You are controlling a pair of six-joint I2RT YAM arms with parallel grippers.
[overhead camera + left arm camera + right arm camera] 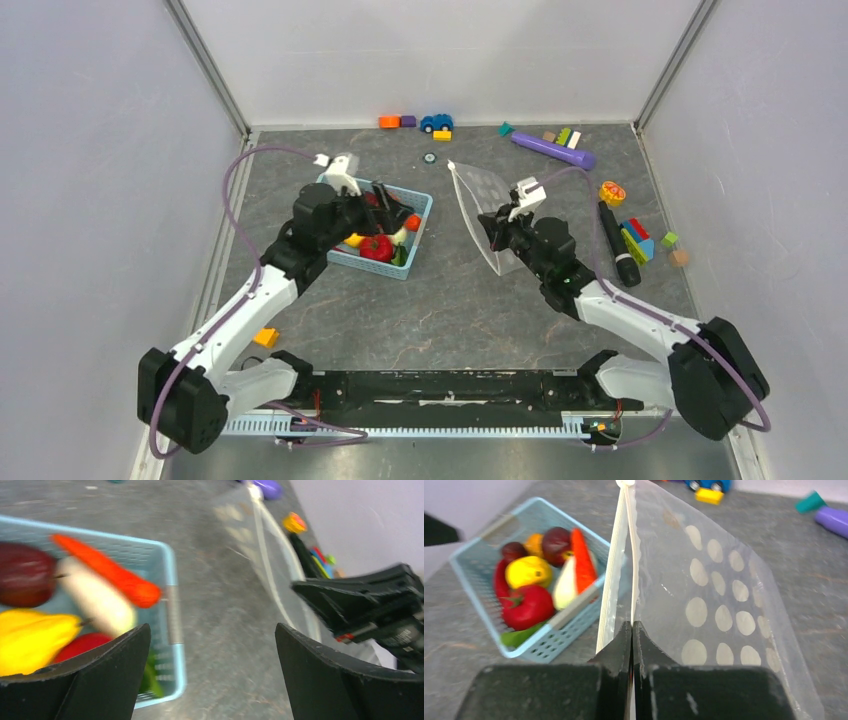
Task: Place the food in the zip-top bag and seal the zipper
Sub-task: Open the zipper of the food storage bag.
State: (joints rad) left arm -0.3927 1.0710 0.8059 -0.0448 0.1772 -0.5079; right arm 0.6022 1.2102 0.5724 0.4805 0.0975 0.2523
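Note:
The food lies in a light-blue basket (421, 232): red tomato (376, 247), yellow pepper (529, 572), orange carrot (581, 562), white radish (566, 582), a maroon piece (556, 540) and green bits (516, 637). My left gripper (385, 202) hangs open and empty over the basket's right side (172, 630), its fingers (100, 675) high above it. My right gripper (632, 627) is shut on the zip-top bag (719, 605) at its pale zipper strip (611, 580) and holds the bag (478, 195) on edge to the right of the basket. The white slider (625, 482) sits at the far end.
A purple cylinder (555, 150), a blue car (436, 122) and coloured blocks (398, 121) lie along the back wall. A black stick-shaped thing (620, 245) and more blocks (636, 240) lie at the right. An orange block (266, 337) lies by the left arm.

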